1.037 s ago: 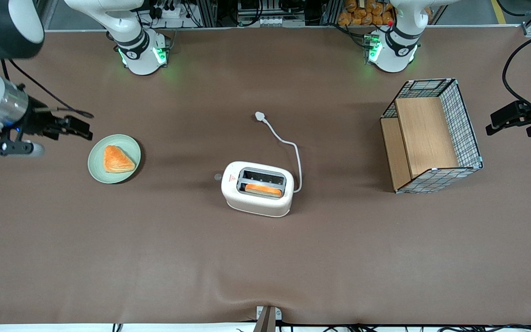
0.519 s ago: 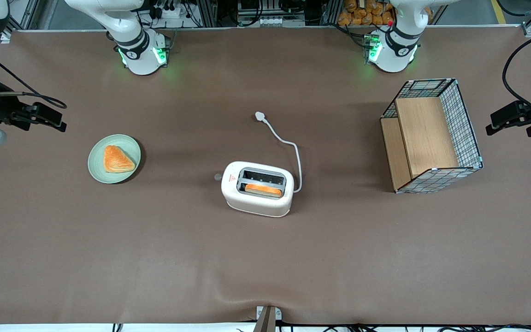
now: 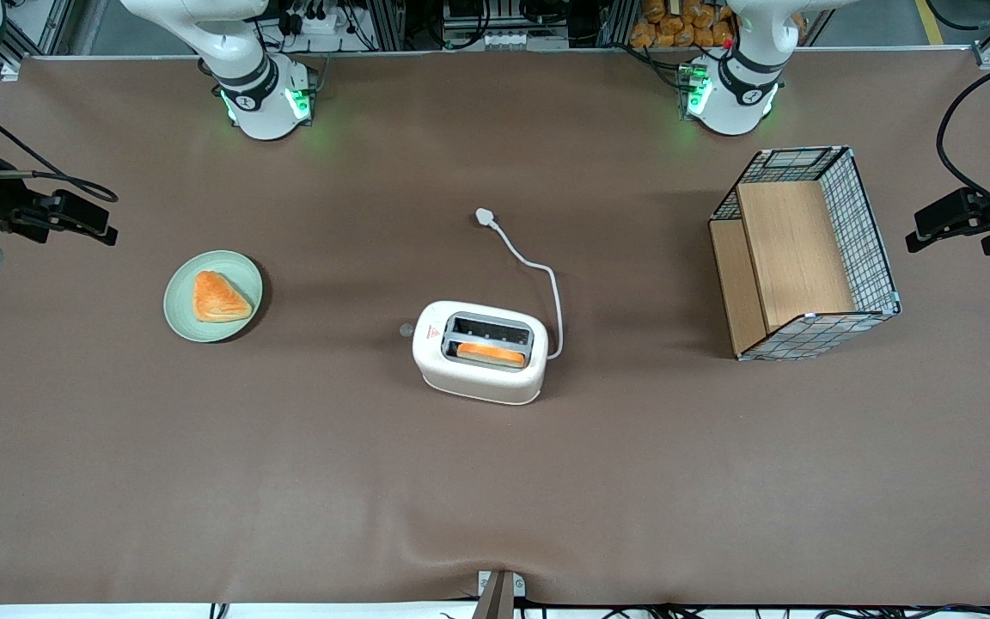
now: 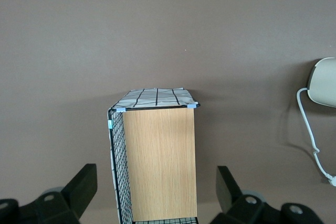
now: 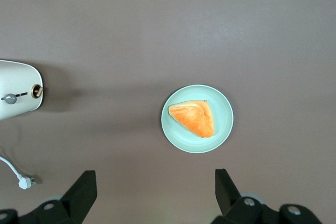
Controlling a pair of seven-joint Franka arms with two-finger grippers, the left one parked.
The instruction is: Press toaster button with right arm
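The cream-white toaster [image 3: 479,351] stands mid-table with an orange slice in the slot nearer the front camera. Its tiny grey button [image 3: 407,329] sticks out of the narrow end by the red triangle mark. One end of the toaster also shows in the right wrist view [image 5: 18,85]. My right gripper [image 3: 100,225] hangs above the table's edge at the working arm's end, far from the toaster and well above the cloth. Its fingers stand wide apart in the right wrist view [image 5: 152,195], with nothing between them.
A pale green plate [image 3: 237,268] with an orange pastry [image 3: 218,297] lies between my gripper and the toaster. It also shows in the right wrist view [image 5: 220,103]. The white cord ends in a plug [image 3: 485,216]. A wire-mesh basket [image 3: 856,215] with wooden boards stands toward the parked arm's end.
My right gripper has drawn back from beside the plate toward the working arm's end of the table and slightly farther from the front camera. The toaster and plate have not moved.
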